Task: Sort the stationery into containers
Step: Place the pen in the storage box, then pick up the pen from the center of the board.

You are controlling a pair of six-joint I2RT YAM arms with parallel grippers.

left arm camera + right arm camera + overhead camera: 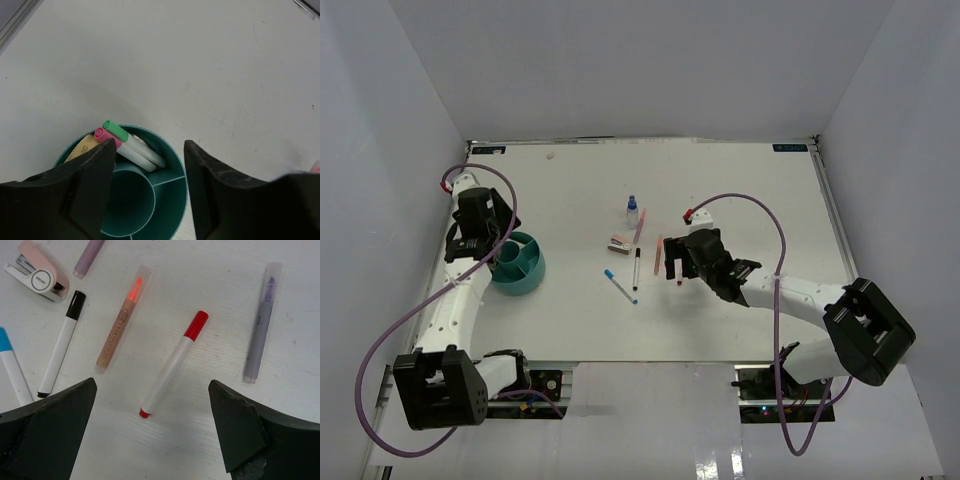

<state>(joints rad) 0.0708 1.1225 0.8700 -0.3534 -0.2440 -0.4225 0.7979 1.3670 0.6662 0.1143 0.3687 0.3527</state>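
Note:
A teal cup (532, 275) with inner compartments stands left of centre; in the left wrist view the teal cup (170, 200) holds a green-capped marker (131, 141), a pink-capped marker (122, 147) and a tan piece (82, 146). My left gripper (499, 221) hangs open and empty just above it (150, 150). My right gripper (677, 264) is open and empty above a red-capped marker (172, 365), its jaws either side of it and apart from it. Beside it lie a peach highlighter (122, 320), a black-capped marker (62, 342), a blue-capped pen (11, 365) and a purple highlighter (260, 322).
A pink-white block (619, 242), which looks like a small stapler (37, 272), a mauve pen (640, 228) and a small blue-capped bottle (632, 210) lie at the table's middle. White walls enclose the table on three sides.

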